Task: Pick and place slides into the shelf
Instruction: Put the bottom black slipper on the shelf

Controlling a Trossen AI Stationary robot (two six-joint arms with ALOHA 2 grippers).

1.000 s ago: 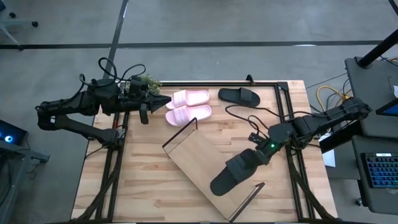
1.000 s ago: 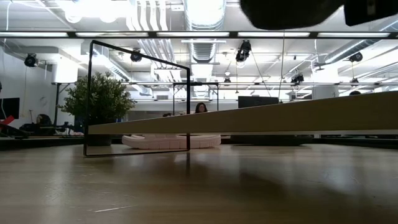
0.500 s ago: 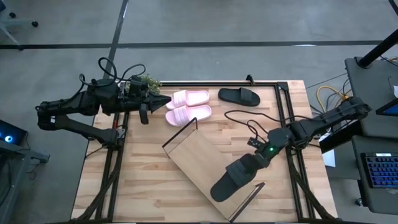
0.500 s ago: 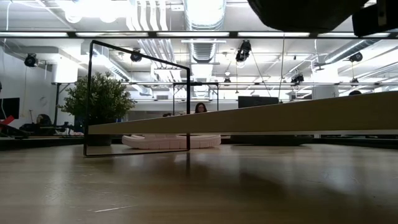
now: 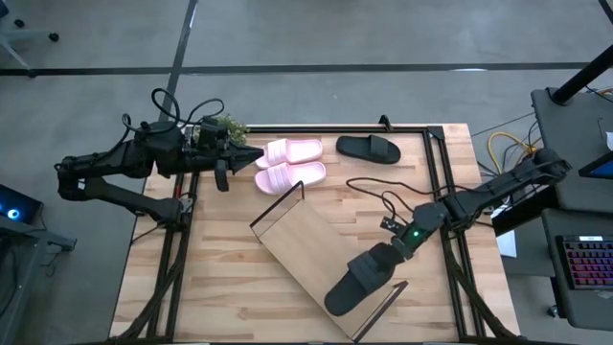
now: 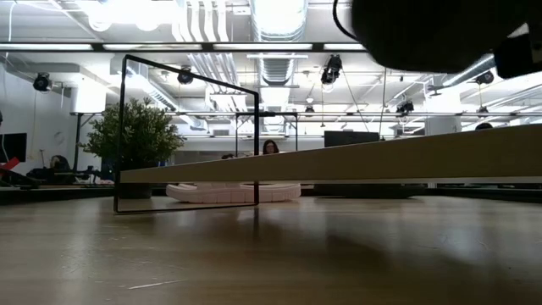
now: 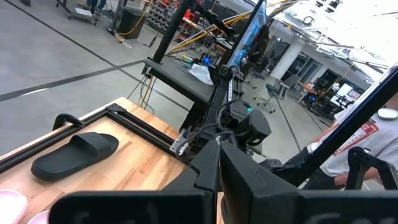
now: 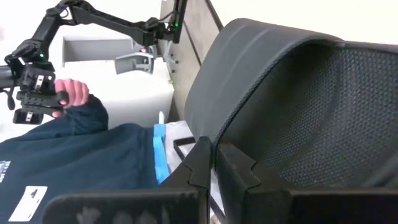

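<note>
The shelf (image 5: pixel 321 259) is lying diagonally across the desk (image 5: pixel 220 278), and one black slide (image 5: pixel 359 278) is sitting over its near-right end, pinched at the strap by the right gripper (image 5: pixel 388 251); the board's upper-left half is staying bare. The pink pair (image 5: pixel 292 163) is resting side by side just beyond the shelf's far end near the desk's back edge, with the second black slide (image 5: pixel 369 148) lying apart to their right. The left gripper (image 5: pixel 257 159), jaws pressed together, is hovering just left of the pink pair, leaving the desk's near-left area open.
</note>
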